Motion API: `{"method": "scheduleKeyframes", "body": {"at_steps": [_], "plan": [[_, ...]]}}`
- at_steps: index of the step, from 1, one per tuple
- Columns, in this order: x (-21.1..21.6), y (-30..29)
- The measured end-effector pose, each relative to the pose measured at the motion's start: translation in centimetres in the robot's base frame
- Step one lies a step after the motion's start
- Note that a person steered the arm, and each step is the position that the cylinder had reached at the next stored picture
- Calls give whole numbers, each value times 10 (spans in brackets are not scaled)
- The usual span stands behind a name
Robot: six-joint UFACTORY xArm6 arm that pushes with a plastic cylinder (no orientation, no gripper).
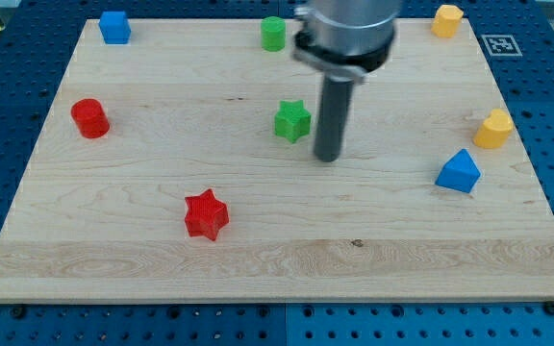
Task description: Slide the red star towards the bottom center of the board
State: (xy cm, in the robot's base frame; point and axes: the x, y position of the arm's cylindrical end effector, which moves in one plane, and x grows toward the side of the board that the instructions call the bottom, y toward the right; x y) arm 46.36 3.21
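The red star [206,213] lies on the wooden board [277,259] at the lower left of the middle. My tip [327,157] stands near the board's centre, well to the right of and above the red star. It is just right of the green star [292,120], with a small gap between them. The rod hangs straight down from the arm's grey head at the view's top.
A red cylinder [90,117] at the left. A blue cube [114,27] at the top left. A green cylinder [273,34] at the top middle. A yellow block [446,19] at the top right. A second yellow block [493,129] and a blue triangular block [459,171] at the right.
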Motion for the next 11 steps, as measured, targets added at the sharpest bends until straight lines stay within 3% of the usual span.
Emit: {"method": "scheduleKeyframes", "body": {"at_steps": [3, 5, 8, 11], "plan": [[35, -179], [70, -151], [89, -68], [60, -57]]}}
